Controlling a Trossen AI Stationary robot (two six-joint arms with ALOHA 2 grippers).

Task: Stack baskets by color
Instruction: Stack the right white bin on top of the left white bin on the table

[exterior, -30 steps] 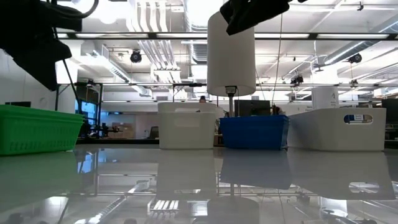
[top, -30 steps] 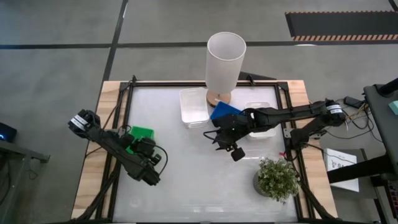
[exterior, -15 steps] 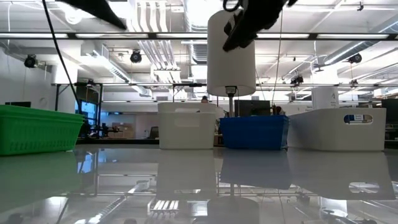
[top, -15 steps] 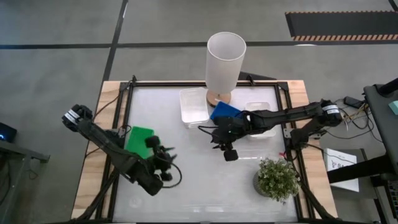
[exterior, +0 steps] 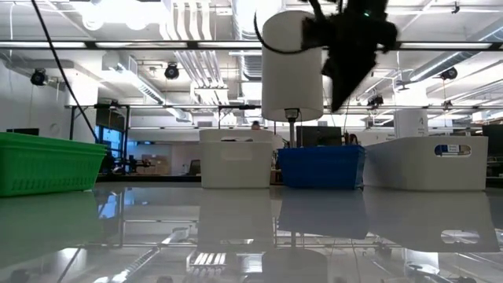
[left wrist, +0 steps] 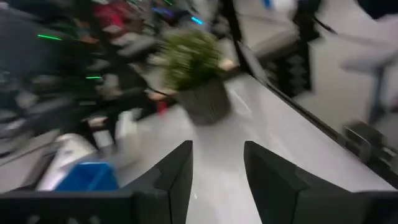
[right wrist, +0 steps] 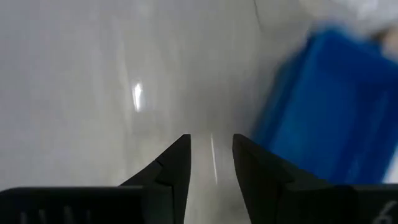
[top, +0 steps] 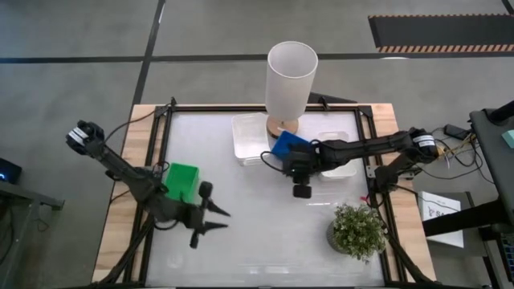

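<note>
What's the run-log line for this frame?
left gripper: open, empty, beside green basket | right gripper: open, empty, beside blue basket | stacked: nothing

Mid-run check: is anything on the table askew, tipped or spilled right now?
Only the blue basket: it sits skewed against the table edges, tucked by the white cylinder's base, while the white baskets and the green basket lie square. Nothing is tipped or spilled. Both tools are empty.

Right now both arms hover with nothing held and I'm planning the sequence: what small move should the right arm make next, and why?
Probably ease the right pincer toward the blue basket and down to its rim. It hangs open and empty above the table beside that basket. The left pincer, also open, waits near the green basket.
</note>
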